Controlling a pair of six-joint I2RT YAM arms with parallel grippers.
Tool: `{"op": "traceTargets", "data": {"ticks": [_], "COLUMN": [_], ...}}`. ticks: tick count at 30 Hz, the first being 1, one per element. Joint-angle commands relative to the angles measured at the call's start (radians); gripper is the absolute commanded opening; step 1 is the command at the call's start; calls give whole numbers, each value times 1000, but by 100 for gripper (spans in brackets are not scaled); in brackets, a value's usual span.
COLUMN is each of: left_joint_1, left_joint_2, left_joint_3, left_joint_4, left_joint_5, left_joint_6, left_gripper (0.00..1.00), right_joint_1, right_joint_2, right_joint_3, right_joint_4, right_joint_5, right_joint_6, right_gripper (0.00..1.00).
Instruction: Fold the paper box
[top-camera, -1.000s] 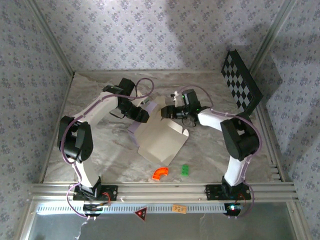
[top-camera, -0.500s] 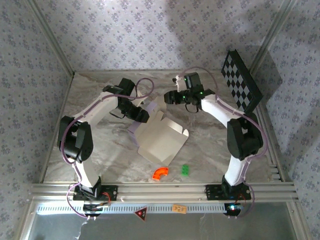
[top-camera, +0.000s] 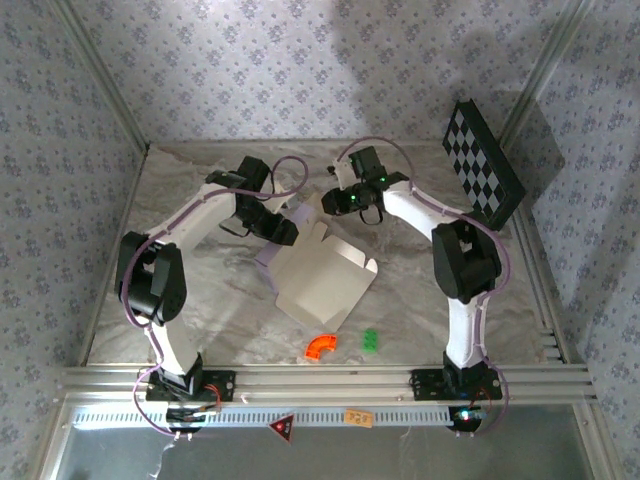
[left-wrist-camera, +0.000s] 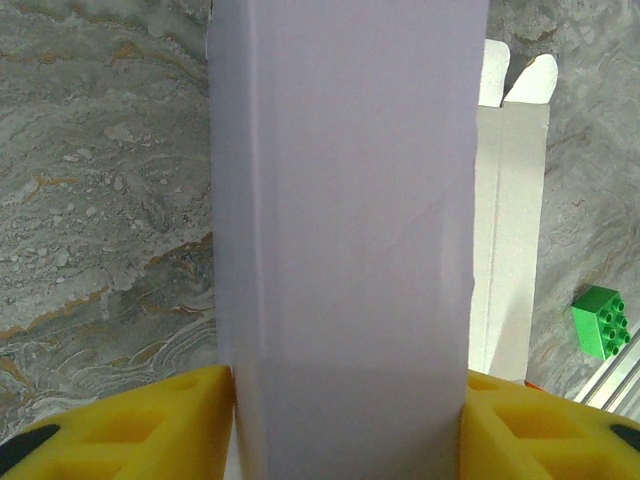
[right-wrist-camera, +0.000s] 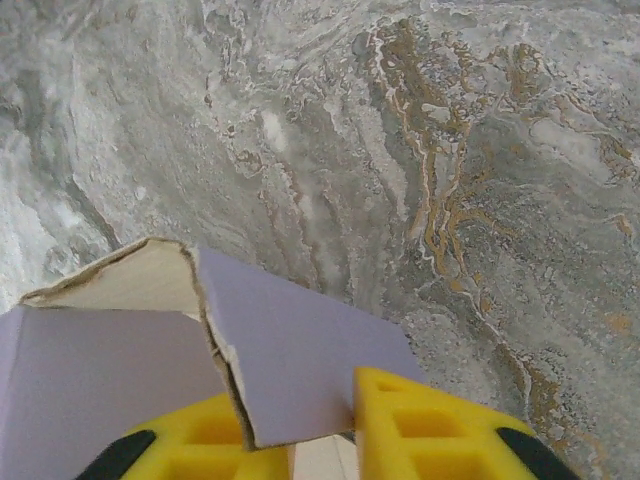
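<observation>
The paper box (top-camera: 325, 285), a pale lilac and off-white cardboard sheet partly folded up, lies mid-table. My left gripper (top-camera: 283, 230) holds its upper left part. In the left wrist view a tall lilac panel (left-wrist-camera: 340, 220) stands between both yellow fingers (left-wrist-camera: 120, 430), and each touches a side of it, so the left gripper (left-wrist-camera: 345, 425) is shut on it. My right gripper (top-camera: 335, 200) is at the box's far top flap. In the right wrist view its jaws (right-wrist-camera: 322, 440) stand narrow around a corner of that lilac flap (right-wrist-camera: 300, 350). Whether they pinch the flap is unclear.
An orange curved piece (top-camera: 321, 346) and a green brick (top-camera: 370, 340) lie in front of the box; the brick (left-wrist-camera: 600, 320) also shows at the right of the left wrist view. A checkered board (top-camera: 482, 165) leans at the back right. Wallpapered walls enclose the marbled table (top-camera: 200, 300).
My right gripper has moved straight back to the box's far top flap, and its jaws have narrowed. The left gripper and the box have stayed put.
</observation>
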Motion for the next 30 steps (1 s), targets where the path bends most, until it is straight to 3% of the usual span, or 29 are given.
{"op": "traceTargets", "data": {"ticks": [1, 10, 18, 22, 30], "left_joint_1": [-7, -15, -31, -32, -33], "left_joint_2": [24, 32, 28, 26, 22], "left_joint_3": [23, 20, 9, 5, 2], "left_joint_4": [-35, -37, -30, -27, -34], "left_joint_5": [-12, -33, -72, -88, -116], "left_joint_6": [1, -8, -17, -28, -37], "left_gripper": [53, 53, 52, 51, 50], "right_joint_1": [18, 65, 102, 115, 116], "right_joint_2": [-58, -103, -140, -158, -173], "right_joint_3": [28, 24, -7, -32, -55], "right_joint_4": [-50, -92, -81, -64, -91], "right_joint_5": [55, 141, 221, 292, 439], "right_joint_6": [-26, 46, 211, 323, 402], "right_gripper": [17, 11, 9, 7, 2]}}
